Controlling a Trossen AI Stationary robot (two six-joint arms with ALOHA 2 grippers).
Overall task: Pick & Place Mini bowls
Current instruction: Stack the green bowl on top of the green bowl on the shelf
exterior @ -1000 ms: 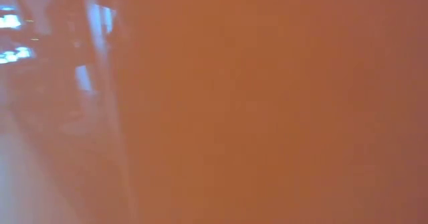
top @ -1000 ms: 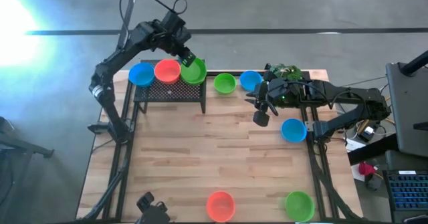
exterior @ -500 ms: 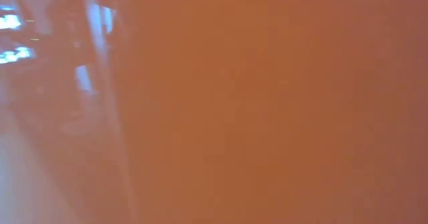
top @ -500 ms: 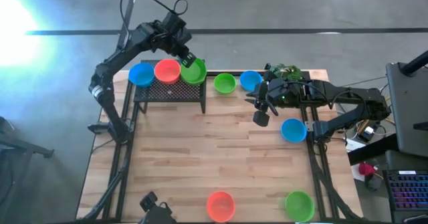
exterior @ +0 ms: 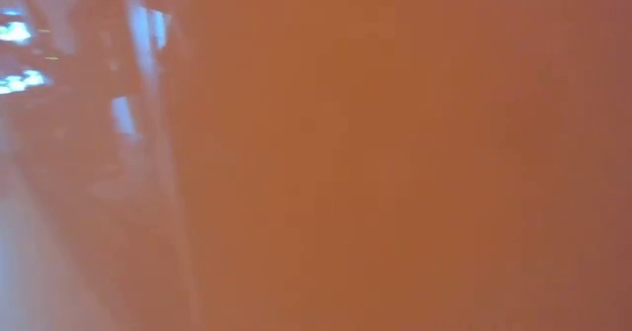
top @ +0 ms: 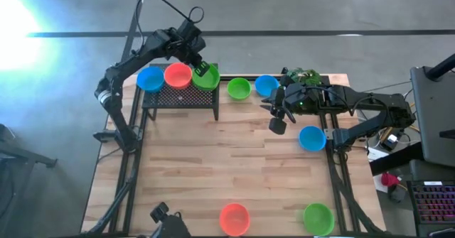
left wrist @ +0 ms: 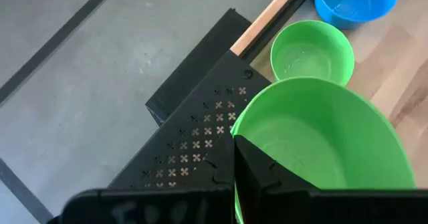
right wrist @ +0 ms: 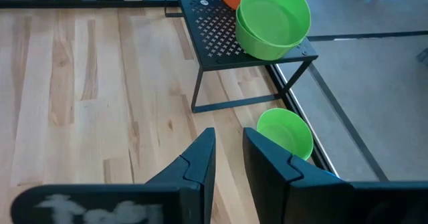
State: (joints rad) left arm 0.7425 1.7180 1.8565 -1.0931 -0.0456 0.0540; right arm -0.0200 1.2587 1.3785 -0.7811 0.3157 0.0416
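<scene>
Overhead first: your left hand [top: 202,68] sits at about eleven o'clock on the surface [top: 213,160], clenched on the rim of the green bowl [top: 206,77] at the right end of the black mesh stand [top: 181,96]. The red bowl [top: 178,75] touches it, with a blue bowl [top: 150,79] beyond that. Your right hand [top: 276,117] waits near two o'clock; you cannot tell from here how its fingers stand. Loose bowls lie around: a small green bowl [top: 239,89] and a small blue bowl [top: 266,85] at twelve to one o'clock, another blue bowl [top: 312,138] at three, a second red bowl [top: 234,218] at six and another green bowl [top: 318,217] at five.

Table-level view: an orange blur fills it, so nothing useful.

Left wrist view: one dark finger [left wrist: 257,177] is inside the green bowl's wall, by the stand's corner. If you mean to lift it, go straight up before moving sideways, so the bowl clears the stand's edge and does not drag its red neighbour.

Right wrist view: the right hand's fingers stand a little apart, grasping nothing, above bare wood.

The surface is pale wood planks; grey floor with a dark stripe lies past twelve o'clock, and a keyboard [top: 434,202] is at four.
</scene>
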